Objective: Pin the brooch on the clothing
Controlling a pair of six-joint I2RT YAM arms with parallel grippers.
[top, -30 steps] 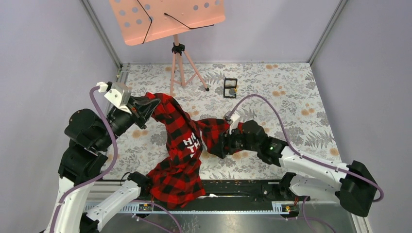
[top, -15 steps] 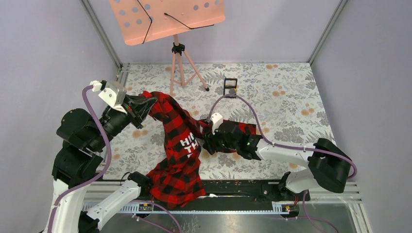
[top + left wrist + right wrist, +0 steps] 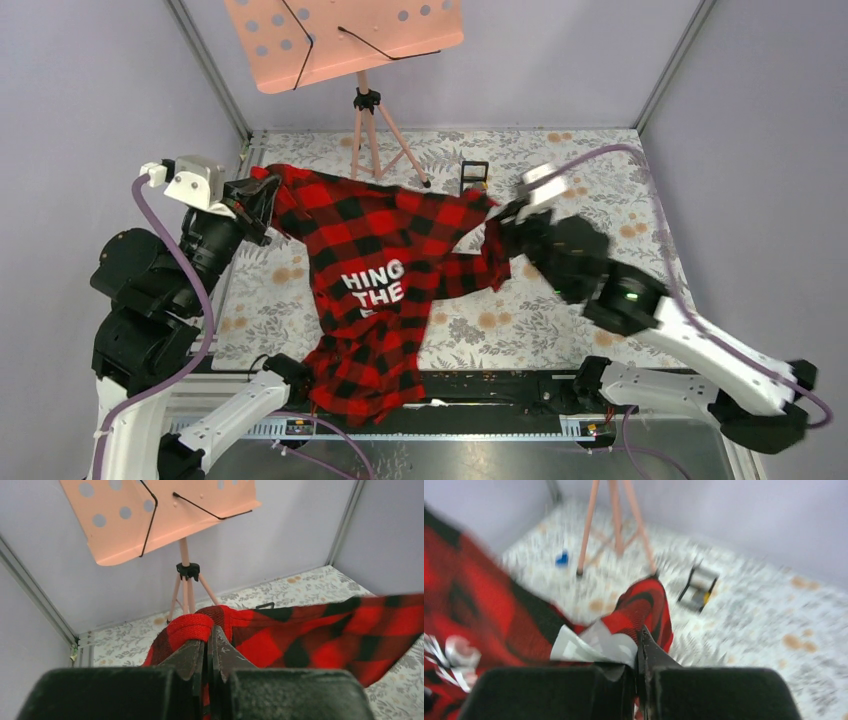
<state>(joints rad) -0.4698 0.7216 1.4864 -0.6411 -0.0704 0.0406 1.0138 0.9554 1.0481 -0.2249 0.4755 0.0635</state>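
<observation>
Enclosing floral table [image 3: 620, 160] and shirt [image 3: 380, 225] stand lilac walls [image 3: 90, 90].

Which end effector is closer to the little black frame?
Right. The right end effector clamps the shirt close beside the black frame, slightly nearer the robot; the left end effector clamps the shirt's other end, far off to the frame's left.

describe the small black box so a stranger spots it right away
Find the pink music stand at the back of the floral table. Just right of its tripod feet, by the far edge of the red-and-black shirt, lies the small black box. Unlike the pink stand and checked shirt, it is black and square.
</observation>
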